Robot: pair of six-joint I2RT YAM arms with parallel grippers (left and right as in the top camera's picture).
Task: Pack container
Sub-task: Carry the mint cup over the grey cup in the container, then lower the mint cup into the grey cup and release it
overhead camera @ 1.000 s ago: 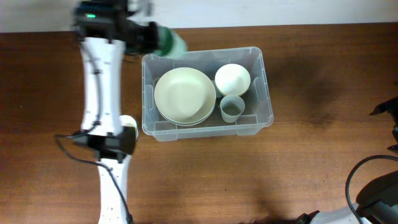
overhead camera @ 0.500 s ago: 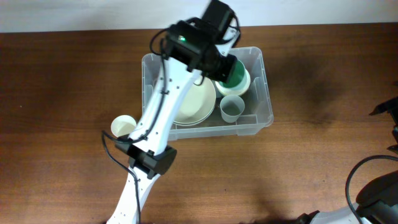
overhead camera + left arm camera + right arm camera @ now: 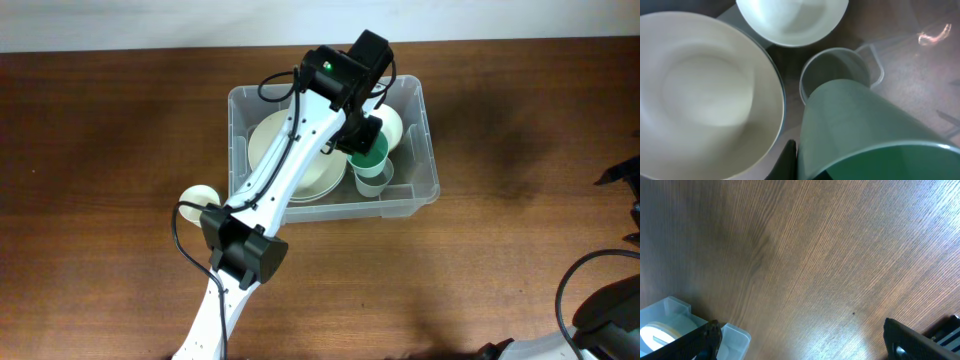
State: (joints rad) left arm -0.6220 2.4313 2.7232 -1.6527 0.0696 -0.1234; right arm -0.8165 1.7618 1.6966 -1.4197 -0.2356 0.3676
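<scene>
The container [image 3: 432, 170] is a clear plastic bin in mid-table. It holds a large cream bowl [image 3: 270, 150], a small white bowl [image 3: 392, 122] and a clear cup [image 3: 378, 182]. My left gripper [image 3: 358, 135] reaches into the bin and is shut on a green cup [image 3: 370, 157], held just above the clear cup. In the left wrist view the green cup [image 3: 865, 125] fills the lower right, over the clear cup [image 3: 832, 67], with the large bowl [image 3: 705, 95] on the left and the small bowl [image 3: 792, 20] at the top. My right gripper [image 3: 810, 340] is open and empty over bare table.
A small cream cup [image 3: 197, 199] stands on the table left of the bin, next to the left arm's elbow. A corner of the bin [image 3: 670, 325] shows in the right wrist view. The right arm sits at the table's right edge.
My left arm swung the green cup from behind the bin's back left corner into the bin, then down onto the clear cup. The right arm has not moved.
</scene>
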